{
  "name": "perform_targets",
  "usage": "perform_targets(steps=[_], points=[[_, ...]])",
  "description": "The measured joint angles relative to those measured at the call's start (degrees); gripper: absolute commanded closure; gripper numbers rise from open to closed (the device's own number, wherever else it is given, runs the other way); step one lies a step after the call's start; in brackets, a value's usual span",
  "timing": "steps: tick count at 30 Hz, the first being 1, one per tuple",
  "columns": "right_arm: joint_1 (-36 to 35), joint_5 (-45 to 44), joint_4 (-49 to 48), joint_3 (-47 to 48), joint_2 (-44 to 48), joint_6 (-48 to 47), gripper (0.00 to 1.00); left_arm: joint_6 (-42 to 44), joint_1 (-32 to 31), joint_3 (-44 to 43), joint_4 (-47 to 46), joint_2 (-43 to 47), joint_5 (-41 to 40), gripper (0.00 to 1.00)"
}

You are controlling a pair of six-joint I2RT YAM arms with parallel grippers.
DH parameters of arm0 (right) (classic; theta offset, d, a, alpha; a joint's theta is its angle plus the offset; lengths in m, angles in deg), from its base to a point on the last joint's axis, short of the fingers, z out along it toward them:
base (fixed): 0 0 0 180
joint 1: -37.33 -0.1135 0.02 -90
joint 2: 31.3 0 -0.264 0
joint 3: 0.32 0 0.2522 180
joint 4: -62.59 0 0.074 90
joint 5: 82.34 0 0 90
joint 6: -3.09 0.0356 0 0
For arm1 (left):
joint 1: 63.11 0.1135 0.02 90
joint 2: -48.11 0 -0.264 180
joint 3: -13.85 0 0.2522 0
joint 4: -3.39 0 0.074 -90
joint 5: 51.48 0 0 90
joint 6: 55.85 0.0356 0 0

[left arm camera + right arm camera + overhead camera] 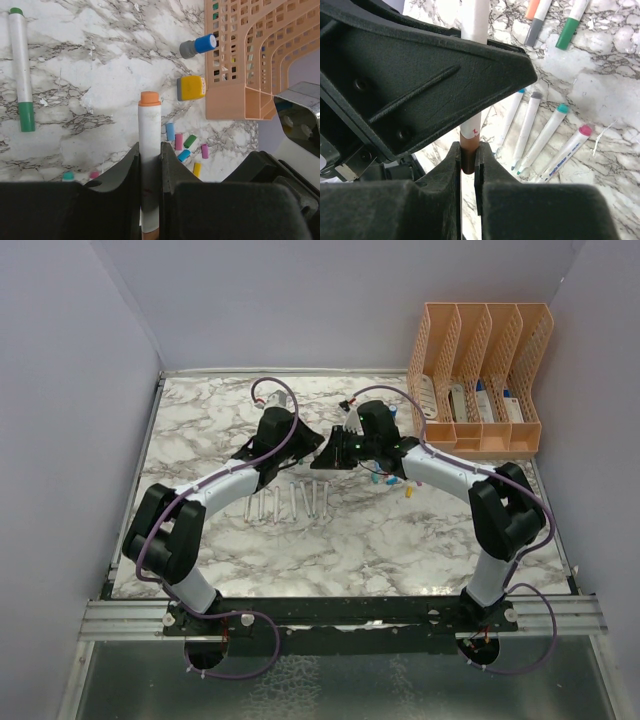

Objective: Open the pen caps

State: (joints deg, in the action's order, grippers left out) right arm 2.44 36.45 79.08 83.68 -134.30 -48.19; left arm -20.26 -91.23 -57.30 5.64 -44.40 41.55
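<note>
While the left gripper (150, 150) is clamped tight on the barrel of a white pen (149, 125), the right gripper (468, 159) presses both fingers in on the brown cap (468, 156) at one end of that same pen, with no gap showing on either side. Past the left fingertips the barrel runs out to an orange end (150, 98). Just right of that barrel, a little beyond the left fingers, lie the loose caps (178, 142): small tubes in blue, pink, green, teal, purple and yellow, scattered on the white-and-grey marbled tabletop (100, 60). Two pen ends, teal and pink, peek out beside the outer left finger. Further out on the right sit a stubby yellow item (191, 88) and a stubby blue item (198, 46), close against a peach slotted file organiser (250, 60). Far to the left of the fingers lies a green-capped pen (22, 75). Beyond the right fingers a row of pens (547, 135) lies side by side on the marble, some with teal and pink ends. Pale lilac walls (300, 300) close the table in on three sides.
</note>
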Motion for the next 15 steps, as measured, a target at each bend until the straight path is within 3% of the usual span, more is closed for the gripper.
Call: perform_targets(steps=[8,15], points=[[0.3,-0.9,0.7,0.0,0.0,-0.5,0.99,0.9,-0.2,-2.7,2.1,-1.9,-1.1,1.00],[1.8,-3.4,2.4,-2.5,3.3,-1.5,0.99,4.5,0.3,-19.8,7.4,-12.7,-2.4,1.00]])
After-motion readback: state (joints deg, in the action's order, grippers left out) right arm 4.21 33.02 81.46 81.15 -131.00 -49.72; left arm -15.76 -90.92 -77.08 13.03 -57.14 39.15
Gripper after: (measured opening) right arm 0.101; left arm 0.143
